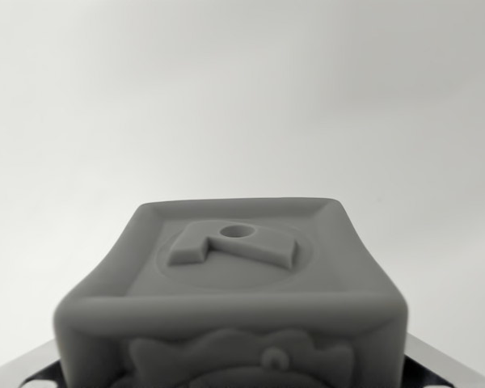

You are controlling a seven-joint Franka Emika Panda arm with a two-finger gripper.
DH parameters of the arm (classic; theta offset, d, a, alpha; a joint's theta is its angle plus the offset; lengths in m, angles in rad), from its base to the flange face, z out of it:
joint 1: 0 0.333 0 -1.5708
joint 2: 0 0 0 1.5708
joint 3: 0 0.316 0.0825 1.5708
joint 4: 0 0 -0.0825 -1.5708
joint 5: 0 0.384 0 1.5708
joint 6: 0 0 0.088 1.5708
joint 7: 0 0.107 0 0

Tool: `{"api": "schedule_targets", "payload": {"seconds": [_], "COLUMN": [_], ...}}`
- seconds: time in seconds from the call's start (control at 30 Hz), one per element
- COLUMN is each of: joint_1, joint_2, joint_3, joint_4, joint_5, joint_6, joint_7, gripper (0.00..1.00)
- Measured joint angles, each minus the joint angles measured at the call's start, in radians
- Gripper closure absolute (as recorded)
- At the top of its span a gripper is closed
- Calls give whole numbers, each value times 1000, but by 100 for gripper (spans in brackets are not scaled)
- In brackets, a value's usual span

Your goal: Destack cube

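A grey cube fills the lower middle of the wrist view, very close to the camera. Its upper face has a raised rim and a raised letter shape with a small round hole. The face toward me carries a relief figure, cut off by the bottom edge. My gripper straddles the cube. Only black and light grey finger parts show at the two bottom corners, pressed against the cube's left and right sides. No second cube shows; whatever lies beneath is hidden.
Behind the cube there is only a plain, blurred white background with no visible edges or other objects.
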Motion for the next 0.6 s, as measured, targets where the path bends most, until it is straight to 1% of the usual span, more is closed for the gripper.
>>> {"api": "schedule_targets", "payload": {"seconds": [0.6], "joint_1": [-2], "joint_2": [93], "joint_3": [6], "joint_4": [10], "joint_5": [12], "joint_6": [81], "joint_7": [-1], "gripper": [100]}}
